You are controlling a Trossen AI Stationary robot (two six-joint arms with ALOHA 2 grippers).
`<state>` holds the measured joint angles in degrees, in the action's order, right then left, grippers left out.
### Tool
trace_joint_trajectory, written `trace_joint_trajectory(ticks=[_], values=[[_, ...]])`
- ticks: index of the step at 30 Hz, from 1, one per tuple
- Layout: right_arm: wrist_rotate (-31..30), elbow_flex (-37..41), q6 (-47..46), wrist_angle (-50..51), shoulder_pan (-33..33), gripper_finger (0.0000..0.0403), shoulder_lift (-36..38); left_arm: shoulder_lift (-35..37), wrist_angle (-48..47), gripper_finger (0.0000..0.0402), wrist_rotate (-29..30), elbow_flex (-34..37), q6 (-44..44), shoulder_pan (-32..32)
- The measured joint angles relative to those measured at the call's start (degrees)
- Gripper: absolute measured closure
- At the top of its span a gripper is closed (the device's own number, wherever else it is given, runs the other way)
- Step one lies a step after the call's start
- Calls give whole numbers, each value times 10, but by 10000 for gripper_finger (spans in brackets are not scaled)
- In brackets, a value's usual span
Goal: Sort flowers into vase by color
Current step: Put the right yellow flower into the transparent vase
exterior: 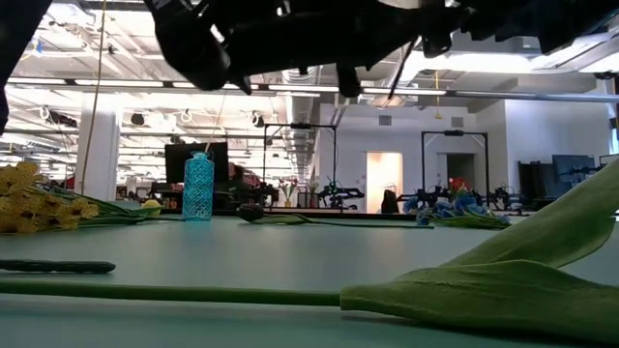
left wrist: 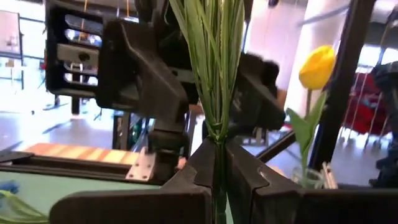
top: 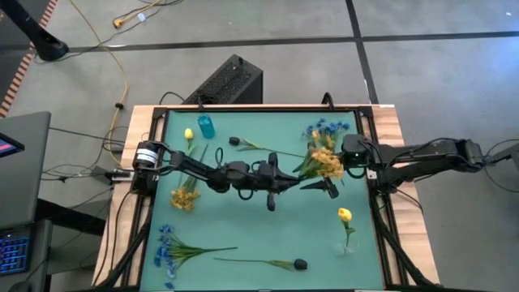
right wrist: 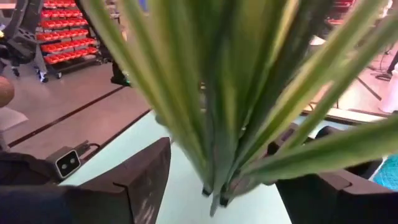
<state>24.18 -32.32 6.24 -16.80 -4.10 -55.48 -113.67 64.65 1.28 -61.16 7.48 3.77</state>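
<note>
A sprig with a yellow blossom cluster hangs above the middle of the green table, and my left gripper is shut on its green stem. My right gripper faces it from the table's right. It is open, with its fingers on either side of the stem's lower end and a gap on both sides. A blue vase stands at the far left. At the near right a clear vase holds a single yellow bud. My left gripper pinches the sprig's thin green stem between its two fingers, just below where the long leaves fan out. It comes level from the table's left, and the fingers lie across the stem. The sprig is lifted clear of the table.
Lying on the table are a yellow bud, a dark-budded stem, a blue cluster, a yellow cluster, a blue cluster and a dark-budded stem. A black frame rims the table.
</note>
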Motion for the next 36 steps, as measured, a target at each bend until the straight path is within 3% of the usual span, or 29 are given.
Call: trace_joint_trajectory(ticks=[13, 21, 29, 36], values=[[0, -1, -2, -4, 1, 108, 1, 0, -15, 400, 5, -21, -12, 1], [0, -1, -13, -4, 1, 137, 1, 0, -9, 400, 5, -21, -10, 1], [0, -1, -33, -5, 1, 233, 2, 0, 6, 385, 4, -21, -12, 1], [3, 0, -33, -3, 2, 346, 3, 0, 0, 309, 14, -22, -13, 0]])
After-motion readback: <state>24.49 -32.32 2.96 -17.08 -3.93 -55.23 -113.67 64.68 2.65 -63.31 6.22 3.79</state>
